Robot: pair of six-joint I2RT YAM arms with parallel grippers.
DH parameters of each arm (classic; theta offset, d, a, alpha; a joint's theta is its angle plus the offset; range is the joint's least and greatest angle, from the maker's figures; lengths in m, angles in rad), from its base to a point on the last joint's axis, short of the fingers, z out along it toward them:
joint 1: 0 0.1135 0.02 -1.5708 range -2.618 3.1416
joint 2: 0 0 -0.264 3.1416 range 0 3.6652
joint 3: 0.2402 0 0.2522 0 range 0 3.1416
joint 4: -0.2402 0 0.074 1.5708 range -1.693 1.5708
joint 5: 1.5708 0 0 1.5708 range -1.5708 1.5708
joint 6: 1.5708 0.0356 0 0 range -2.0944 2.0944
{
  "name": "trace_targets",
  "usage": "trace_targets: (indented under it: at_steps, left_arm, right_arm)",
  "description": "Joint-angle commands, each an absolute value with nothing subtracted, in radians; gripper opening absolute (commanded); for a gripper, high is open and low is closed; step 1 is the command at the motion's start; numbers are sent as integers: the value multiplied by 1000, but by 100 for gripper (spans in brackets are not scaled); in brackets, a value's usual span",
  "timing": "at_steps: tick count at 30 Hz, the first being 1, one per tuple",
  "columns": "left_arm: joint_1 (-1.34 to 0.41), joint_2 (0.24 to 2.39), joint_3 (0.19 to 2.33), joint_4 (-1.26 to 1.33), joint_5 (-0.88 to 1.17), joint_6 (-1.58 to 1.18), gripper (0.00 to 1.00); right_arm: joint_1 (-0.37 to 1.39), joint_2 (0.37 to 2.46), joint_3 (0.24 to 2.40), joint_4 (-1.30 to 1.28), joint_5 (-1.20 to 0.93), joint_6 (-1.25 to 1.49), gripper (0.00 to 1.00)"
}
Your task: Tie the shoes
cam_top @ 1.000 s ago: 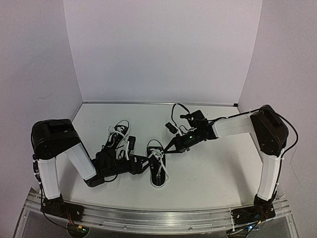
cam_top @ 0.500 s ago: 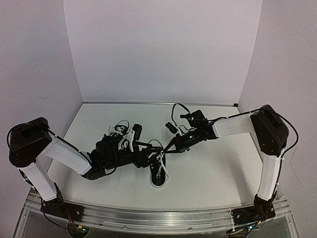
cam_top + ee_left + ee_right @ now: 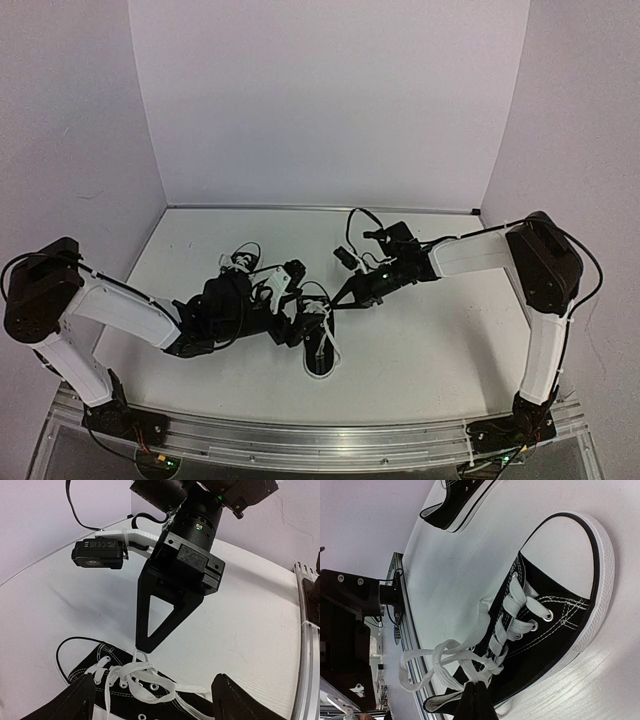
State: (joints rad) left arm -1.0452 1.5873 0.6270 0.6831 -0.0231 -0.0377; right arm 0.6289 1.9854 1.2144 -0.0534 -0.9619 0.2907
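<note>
Shoes [image 3: 320, 355]: two, black; arms [image 3: 470, 252]: two; lace [image 3: 445, 660] pinched.

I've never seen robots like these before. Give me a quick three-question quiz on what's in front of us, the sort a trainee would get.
1. True or false: the right gripper is pinched shut on a white lace.
2. How many shoes lie on the table? A) one B) two C) three
3. Fill in: the left gripper has its jaws wide ____, one on either side of the laced shoe.

Key
1. True: its tips meet on the lace just above the eyelets.
2. B: the second shoe lies farther left, partly behind the left arm.
3. open
</note>
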Motion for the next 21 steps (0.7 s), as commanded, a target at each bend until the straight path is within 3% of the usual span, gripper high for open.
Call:
trace_targets:
  at_steps: [1,11,21]
  left_arm:
    - [-1061,1622,675,696,-34,86,83]
    - [-1063,1716,706,757,-61,139,80]
    - [-1063,1770,736,793,-122,150,69]
  right_arm:
    - [634,1946,1235,-38,-965,295,0]
    - [636,1945,1233,-38,-962,297,0]
    - [635,1947,1232,-38,-964,296,0]
